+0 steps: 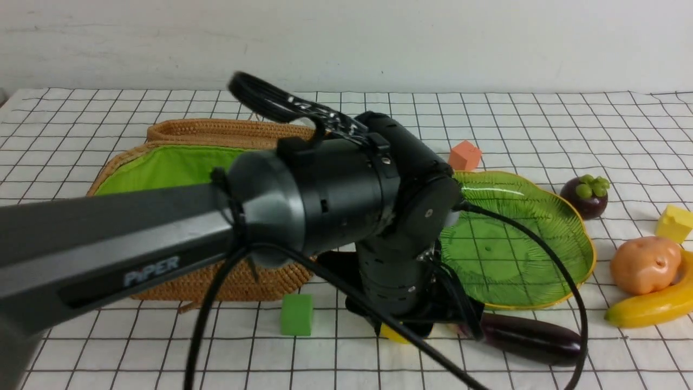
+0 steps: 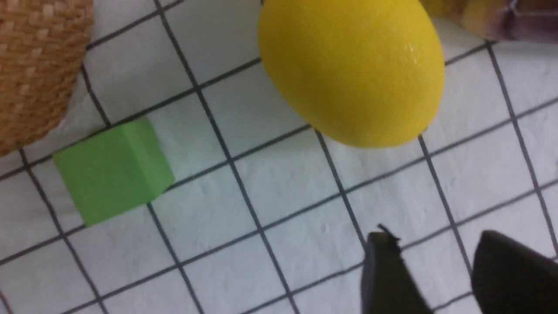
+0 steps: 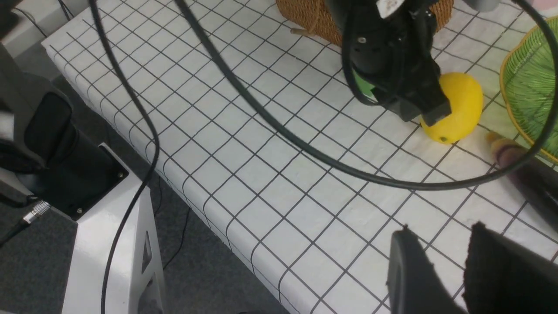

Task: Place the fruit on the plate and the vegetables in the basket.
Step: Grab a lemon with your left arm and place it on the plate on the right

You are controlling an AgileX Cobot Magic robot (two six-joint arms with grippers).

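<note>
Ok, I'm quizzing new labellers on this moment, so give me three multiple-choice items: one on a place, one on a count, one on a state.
1. Where does the eggplant lie?
A behind the plate
B on the tablecloth, in front of the plate
C on the plate

2. How many small cubes show in the front view?
A one
B five
C three

3. What is the lemon's state?
A lying free on the tablecloth
B clamped in the left hand
C resting on the plate

Answers:
1 B: the eggplant lies on the cloth along the plate's near rim.
2 C: the orange cube, the green cube and the yellow cube.
3 A: the left hand's fingers stand apart, short of the lemon, with nothing between them.
</note>
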